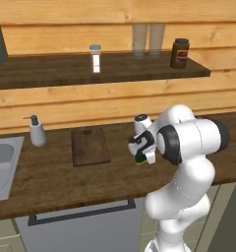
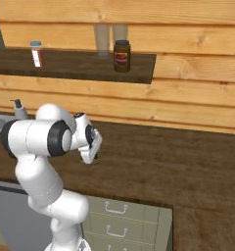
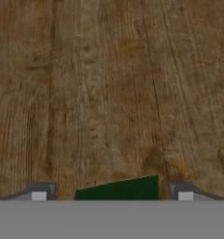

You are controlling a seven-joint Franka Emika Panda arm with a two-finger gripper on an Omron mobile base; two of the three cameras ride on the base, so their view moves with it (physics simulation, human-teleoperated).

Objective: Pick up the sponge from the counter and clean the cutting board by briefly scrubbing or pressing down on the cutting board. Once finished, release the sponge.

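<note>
The sponge (image 3: pixel 118 190) shows its dark green top at the bottom of the hand view, lying on the counter (image 3: pixel 109 93). My gripper (image 3: pixel 112 196) is open, one fingertip on each side of the sponge with a gap to each. From the left base view a bit of the green sponge (image 1: pixel 138 160) peeks out under the hand, and the gripper (image 1: pixel 142 157) hangs low over the counter (image 1: pixel 51 182). The dark brown cutting board (image 1: pixel 90 146) lies flat to the left of the hand, apart from it. The right base view has the gripper (image 2: pixel 90 158) pointing down at the counter (image 2: pixel 178 166).
A grey soap dispenser (image 1: pixel 37 131) stands left of the board, beside the sink (image 1: pixel 2 165). The wall shelf (image 1: pixel 51 71) above carries a small bottle (image 1: pixel 95 58), two glasses (image 1: pixel 147 39) and a dark jar (image 1: pixel 180 53). Drawers (image 2: pixel 117 211) sit under the counter's front edge.
</note>
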